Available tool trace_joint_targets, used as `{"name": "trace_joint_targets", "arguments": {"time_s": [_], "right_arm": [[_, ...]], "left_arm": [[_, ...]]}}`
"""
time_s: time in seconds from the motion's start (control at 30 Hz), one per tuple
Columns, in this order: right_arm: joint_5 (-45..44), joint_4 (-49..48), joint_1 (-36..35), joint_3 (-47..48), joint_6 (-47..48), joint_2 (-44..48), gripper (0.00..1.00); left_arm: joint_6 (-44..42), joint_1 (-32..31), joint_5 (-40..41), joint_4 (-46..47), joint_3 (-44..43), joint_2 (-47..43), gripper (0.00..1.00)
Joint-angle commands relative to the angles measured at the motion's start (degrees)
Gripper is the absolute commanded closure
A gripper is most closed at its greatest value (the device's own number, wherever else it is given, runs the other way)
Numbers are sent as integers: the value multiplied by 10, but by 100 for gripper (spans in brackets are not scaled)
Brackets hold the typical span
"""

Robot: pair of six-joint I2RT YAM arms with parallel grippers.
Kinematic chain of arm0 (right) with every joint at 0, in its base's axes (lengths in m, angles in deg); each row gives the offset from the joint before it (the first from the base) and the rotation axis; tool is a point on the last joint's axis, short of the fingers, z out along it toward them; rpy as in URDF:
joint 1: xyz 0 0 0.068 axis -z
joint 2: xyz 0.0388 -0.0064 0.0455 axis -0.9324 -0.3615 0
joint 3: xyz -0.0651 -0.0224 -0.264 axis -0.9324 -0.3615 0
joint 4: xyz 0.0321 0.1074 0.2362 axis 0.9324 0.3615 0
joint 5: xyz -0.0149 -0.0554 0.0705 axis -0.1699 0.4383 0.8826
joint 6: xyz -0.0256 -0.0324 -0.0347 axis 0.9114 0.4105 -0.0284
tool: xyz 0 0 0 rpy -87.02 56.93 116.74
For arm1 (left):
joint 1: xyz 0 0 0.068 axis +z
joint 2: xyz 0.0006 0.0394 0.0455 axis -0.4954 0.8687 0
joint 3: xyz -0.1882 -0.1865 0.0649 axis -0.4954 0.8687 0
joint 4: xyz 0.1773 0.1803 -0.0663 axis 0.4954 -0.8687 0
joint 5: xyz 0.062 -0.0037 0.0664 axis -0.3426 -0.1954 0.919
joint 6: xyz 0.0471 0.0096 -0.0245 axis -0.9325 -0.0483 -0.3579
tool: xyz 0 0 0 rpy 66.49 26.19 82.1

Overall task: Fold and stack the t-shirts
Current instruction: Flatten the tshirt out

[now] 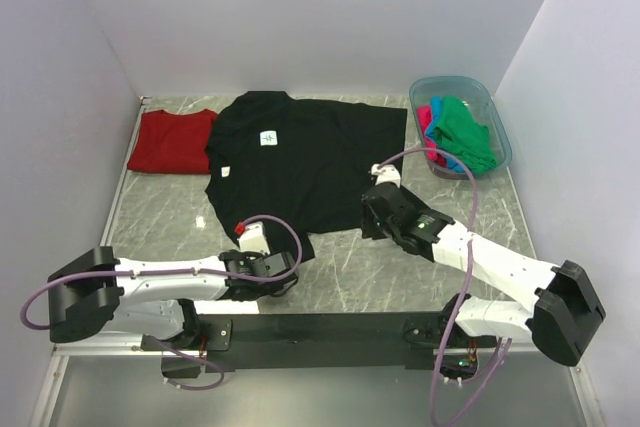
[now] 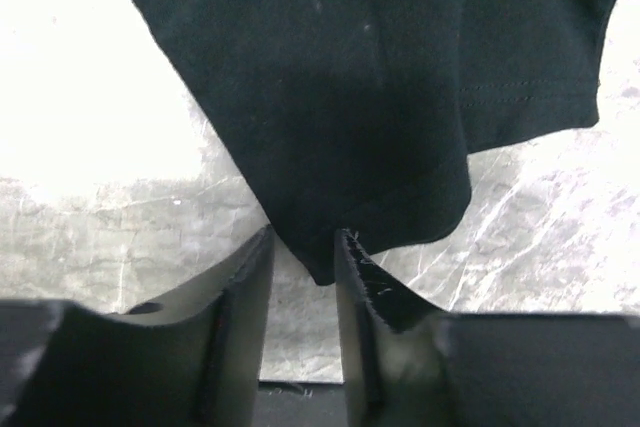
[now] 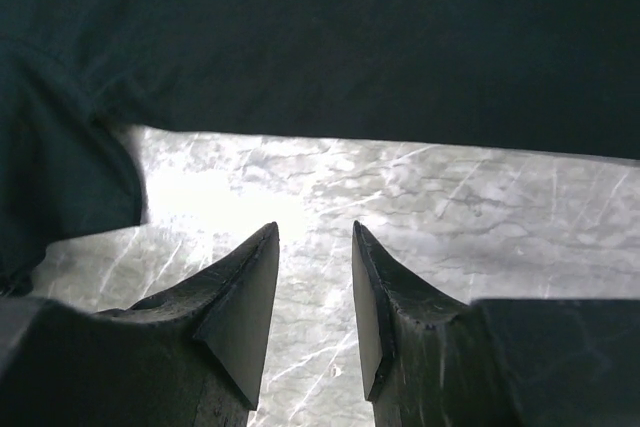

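Observation:
A large black t-shirt (image 1: 300,162) with a small white label (image 1: 268,138) lies spread flat in the middle of the table. A dark red t-shirt (image 1: 172,141) lies folded at the far left. My left gripper (image 1: 253,238) is at the black shirt's near left corner. In the left wrist view it (image 2: 303,234) is open, and the tip of the cloth corner (image 2: 322,269) dips between the fingertips. My right gripper (image 1: 375,203) is at the shirt's near right side. In the right wrist view it (image 3: 315,227) is open over bare marble, with the black hem (image 3: 380,97) ahead.
A translucent blue plastic tub (image 1: 502,145) stands at the far right and holds bunched green (image 1: 468,132), pink (image 1: 427,119) and blue shirts. White walls close in the table on three sides. The black bar (image 1: 330,329) with the arm bases runs along the near edge.

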Motion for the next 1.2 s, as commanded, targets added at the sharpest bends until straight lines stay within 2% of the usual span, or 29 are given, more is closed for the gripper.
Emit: {"name": "trace_joint_targets", "arguments": {"time_s": [0.0,0.13,0.2,0.23,0.33,0.53,0.63,0.83,0.97,1.17], "right_arm": [[23,-31,30,-12,2,32,57],[48,-41,61,-24,4,51,57],[55,-43,74,-30,3,62,57],[58,-45,79,-32,2,70,56],[72,-53,107,-41,1,79,55],[52,-41,167,-39,2,67,54],[50,-47,202,-41,4,50,54],[37,-55,241,-38,7,11,54],[23,-52,263,-32,8,-9,54],[14,-52,296,-34,5,-4,54]], "left_arm": [[-15,4,10,39,10,15,67],[-35,14,-2,71,12,36,77],[-36,16,1,61,5,48,90],[-35,16,7,53,1,49,99],[-30,18,26,10,-10,34,99],[-46,54,88,-58,-29,-95,99],[-89,102,90,-63,-27,-190,100],[-154,207,105,-102,-37,-302,100],[-167,234,135,-126,-57,-352,99],[-165,238,169,-163,-96,-357,99]]}}
